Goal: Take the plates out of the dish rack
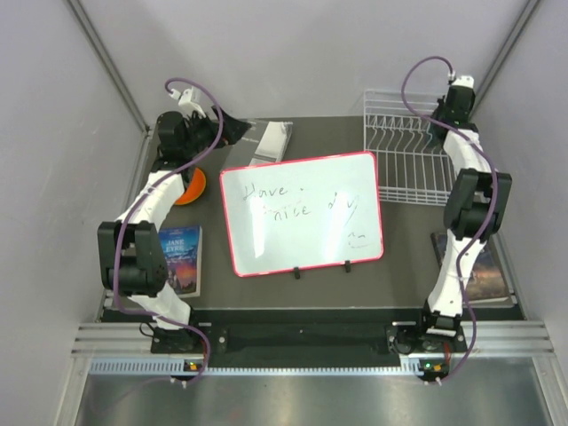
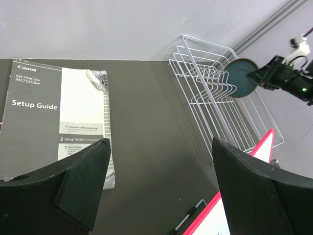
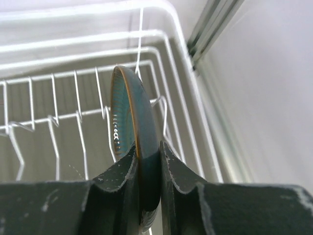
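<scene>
Right wrist view shows the dark teal plate point(image 3: 132, 117) standing on edge, with the right gripper point(image 3: 146, 164) clamped across its lower rim, one finger on each face. From the left wrist view the plate hangs upright over the far right part of the dish rack point(image 2: 205, 93), apparently above the tines, though it cannot be told for sure whether its lower edge is free of the raised side wires. The left gripper point(image 2: 159, 181) hovers with its fingers wide apart and nothing between them, over the table near a Setup Guide booklet point(image 2: 54, 112). An orange plate point(image 1: 192, 188) lies flat on the table at the far left, partly under the left arm.

The grip looks like the main risk: glossy glaze held only at a narrow strip of rim could let the plate swing or slide out if the arm turns quickly. A sideways move made too low could knock the rim against the basket wires and twist it loose. The pink-framed whiteboard point(image 1: 302, 213) sits just left of the rack, so a low carry toward the left could clip its edge.
</scene>
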You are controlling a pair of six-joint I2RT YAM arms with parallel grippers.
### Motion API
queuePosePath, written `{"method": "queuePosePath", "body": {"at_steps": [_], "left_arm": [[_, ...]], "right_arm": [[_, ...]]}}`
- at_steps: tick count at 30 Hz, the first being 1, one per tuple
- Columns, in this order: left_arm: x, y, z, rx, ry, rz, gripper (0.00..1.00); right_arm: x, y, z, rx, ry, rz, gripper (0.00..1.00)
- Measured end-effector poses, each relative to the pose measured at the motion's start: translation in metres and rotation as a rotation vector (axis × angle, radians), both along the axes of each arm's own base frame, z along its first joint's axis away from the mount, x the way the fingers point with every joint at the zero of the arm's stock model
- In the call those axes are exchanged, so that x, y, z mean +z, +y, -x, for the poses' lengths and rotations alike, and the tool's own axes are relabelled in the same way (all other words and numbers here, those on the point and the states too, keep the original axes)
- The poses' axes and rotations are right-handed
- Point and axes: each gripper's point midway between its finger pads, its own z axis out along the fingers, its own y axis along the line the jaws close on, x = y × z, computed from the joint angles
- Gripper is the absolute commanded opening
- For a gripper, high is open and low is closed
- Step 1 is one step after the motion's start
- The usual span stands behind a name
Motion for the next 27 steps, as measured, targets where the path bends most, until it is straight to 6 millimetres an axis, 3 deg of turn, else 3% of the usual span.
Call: {"method": "queuePosePath", "body": {"at_steps": [5,9,12,16,20,27], "left_arm": [[-0.001,0.0,0.0,0.0,0.001,0.0,0.89],[-0.004,0.0,-0.003,-0.001,0.002,0.002,0.89],[-0.002,-0.003,-0.007,-0.012,-0.004,0.019,0.89],[0.01,-0.011,-0.02,-0.051,-0.037,0.072,0.89],[0.019,-0.026,-0.033,-0.112,-0.069,0.14,0.89],[0.011,-0.065,-0.044,-0.252,-0.071,0.285,0.88]], "right_arm": [[0.061,0.004,0.009,-0.014,-0.103,0.093,0.0],[0.104,0.012,0.031,-0.004,-0.181,0.078,0.0],[0.137,0.03,0.051,0.039,-0.26,-0.002,0.0],[0.173,0.071,0.068,0.174,-0.374,-0.171,0.0],[0.177,0.123,0.078,0.322,-0.422,-0.344,0.0],[0.132,0.252,0.096,0.624,-0.323,-0.715,0.0]]}}
